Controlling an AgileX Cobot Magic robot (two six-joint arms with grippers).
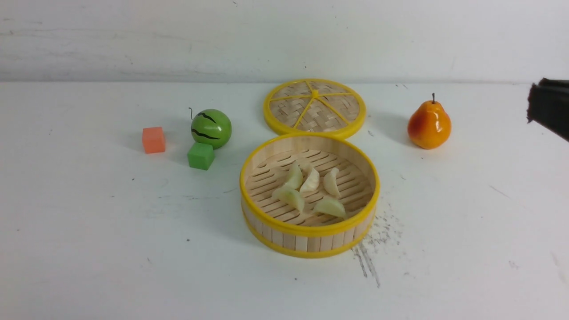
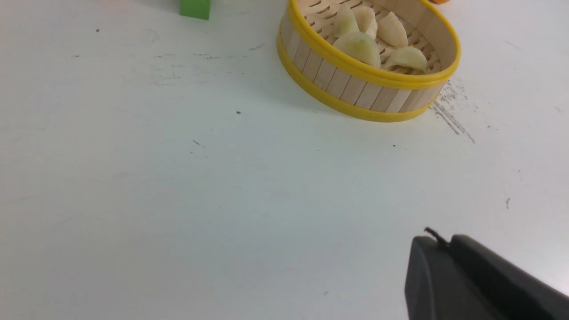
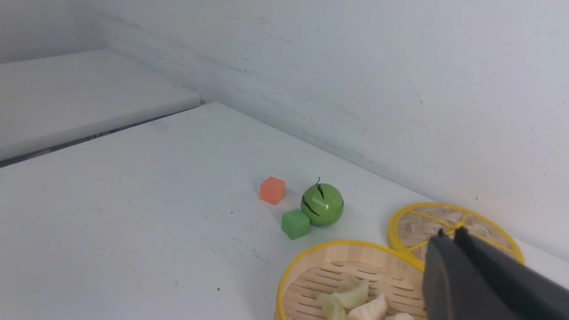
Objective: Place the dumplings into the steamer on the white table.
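Observation:
The steamer stands mid-table on the white table, a round bamboo basket with yellow rims. Several pale dumplings lie together on its slatted floor, and no dumpling shows on the table outside it. My right gripper pokes in at the far right edge, raised and away from the steamer. The right wrist view shows it shut and empty off to the right of the steamer and the dumplings. My left gripper is shut and empty over bare table, short of the steamer and its dumplings.
A flat woven lid with yellow spokes lies just behind the steamer. An orange pear stands to the right. To the left sit a green striped ball, a green cube and an orange cube. A white wall backs the table.

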